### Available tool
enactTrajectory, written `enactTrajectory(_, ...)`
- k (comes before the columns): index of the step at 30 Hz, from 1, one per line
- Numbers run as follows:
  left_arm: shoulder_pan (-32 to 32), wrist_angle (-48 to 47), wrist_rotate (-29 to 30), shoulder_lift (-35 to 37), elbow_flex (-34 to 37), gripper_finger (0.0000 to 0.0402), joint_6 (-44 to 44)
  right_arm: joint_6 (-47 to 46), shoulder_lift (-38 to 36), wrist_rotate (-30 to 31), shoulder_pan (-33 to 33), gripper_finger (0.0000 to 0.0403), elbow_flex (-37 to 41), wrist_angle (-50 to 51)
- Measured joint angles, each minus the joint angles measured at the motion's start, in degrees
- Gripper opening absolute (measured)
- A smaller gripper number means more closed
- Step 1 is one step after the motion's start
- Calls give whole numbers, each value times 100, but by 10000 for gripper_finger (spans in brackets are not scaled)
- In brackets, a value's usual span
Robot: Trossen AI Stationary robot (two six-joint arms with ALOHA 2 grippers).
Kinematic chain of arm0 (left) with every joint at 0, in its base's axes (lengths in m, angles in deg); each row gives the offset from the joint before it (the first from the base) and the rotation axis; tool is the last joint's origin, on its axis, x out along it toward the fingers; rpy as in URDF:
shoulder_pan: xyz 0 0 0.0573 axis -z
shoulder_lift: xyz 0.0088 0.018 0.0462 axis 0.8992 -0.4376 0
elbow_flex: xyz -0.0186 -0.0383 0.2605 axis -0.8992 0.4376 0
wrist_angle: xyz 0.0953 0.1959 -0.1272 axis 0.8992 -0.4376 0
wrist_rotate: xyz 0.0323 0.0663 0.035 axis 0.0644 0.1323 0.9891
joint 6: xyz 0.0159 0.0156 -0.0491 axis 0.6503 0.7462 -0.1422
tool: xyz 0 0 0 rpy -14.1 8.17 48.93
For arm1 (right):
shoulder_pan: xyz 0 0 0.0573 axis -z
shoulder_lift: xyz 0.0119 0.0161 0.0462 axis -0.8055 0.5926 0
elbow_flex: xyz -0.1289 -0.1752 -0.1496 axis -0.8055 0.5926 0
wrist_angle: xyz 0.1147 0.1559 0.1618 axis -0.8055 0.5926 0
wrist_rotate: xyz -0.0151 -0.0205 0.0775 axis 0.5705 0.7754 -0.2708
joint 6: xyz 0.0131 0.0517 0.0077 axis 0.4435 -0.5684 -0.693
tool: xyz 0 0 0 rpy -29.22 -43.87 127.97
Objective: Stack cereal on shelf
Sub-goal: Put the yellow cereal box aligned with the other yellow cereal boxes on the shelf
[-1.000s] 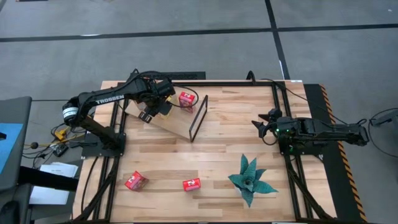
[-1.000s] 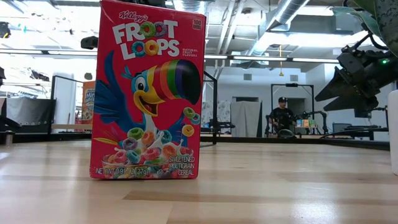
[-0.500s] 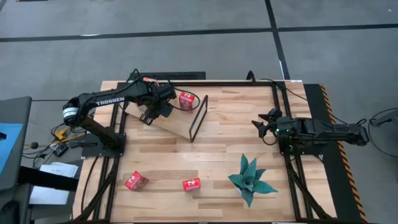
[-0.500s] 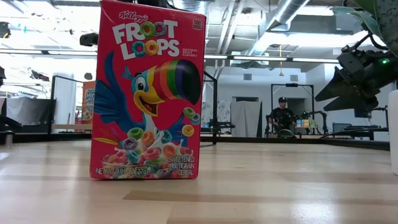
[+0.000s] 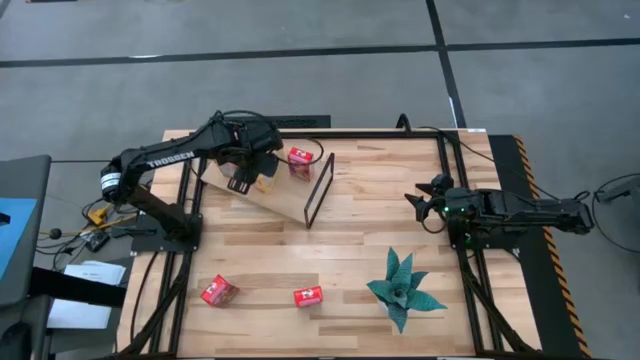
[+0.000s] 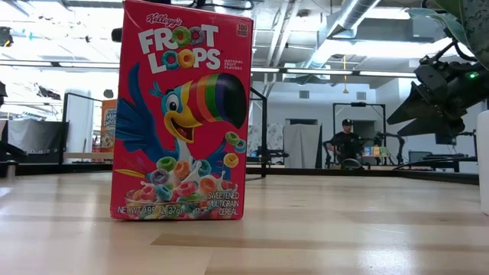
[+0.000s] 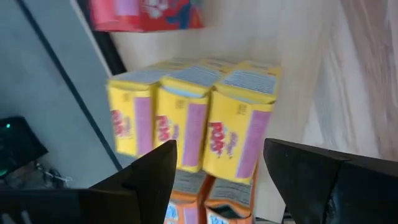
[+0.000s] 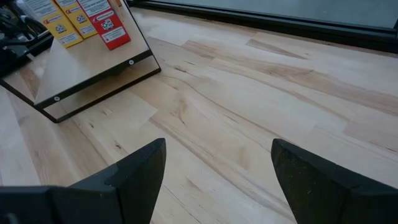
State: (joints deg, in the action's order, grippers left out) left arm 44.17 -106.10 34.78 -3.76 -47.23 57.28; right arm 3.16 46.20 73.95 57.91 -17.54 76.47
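Note:
On the shelf (image 5: 285,207), a light board with a black frame (image 5: 319,190) at one end, three yellow cereal boxes (image 7: 193,118) stand side by side on their bottoms. Orange boxes (image 7: 205,208) sit right beside them and a red box (image 5: 300,161) stands a little apart. My left gripper (image 7: 219,149) hovers above the yellow row, open, fingers to either side and clear of it. Two more red boxes (image 5: 218,291) (image 5: 308,296) stand on the tabletop near its front edge. My right gripper (image 5: 421,206) waits open at the table's right.
A green artificial plant (image 5: 403,289) stands at the front right of the table. In the low view one red cereal box (image 6: 180,113) fills the foreground. A person (image 6: 346,143) sits far back in the room. Bare tabletop (image 5: 380,180) lies between shelf and right arm.
My left gripper has risen above the shelf and rolled a little at the wrist. The yellow boxes now show beside it in the high view and stay standing on the board.

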Motion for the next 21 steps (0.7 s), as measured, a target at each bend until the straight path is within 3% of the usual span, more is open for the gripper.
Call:
enactTrajectory(5, -2, -385, -117, 0, -542, 233, -821, 0, 0, 0, 0, 317, 0, 0)
enactTrajectory(9, 0, -372, -993, 6, -803, 209, -2100, 0, 0, 0, 0, 317, 0, 0)
enactTrajectory(13, 20, -196, -1372, 9, -739, 140, -2616, 2, 0, 0, 0, 317, 0, 0)
enactTrajectory(18, 151, 156, -1315, 6, -453, 24, -2445, 2, 0, 0, 0, 317, 0, 0)
enactTrajectory(21, 151, 445, -1306, 7, -237, 10, -2433, 2, 0, 0, 0, 317, 0, 1)
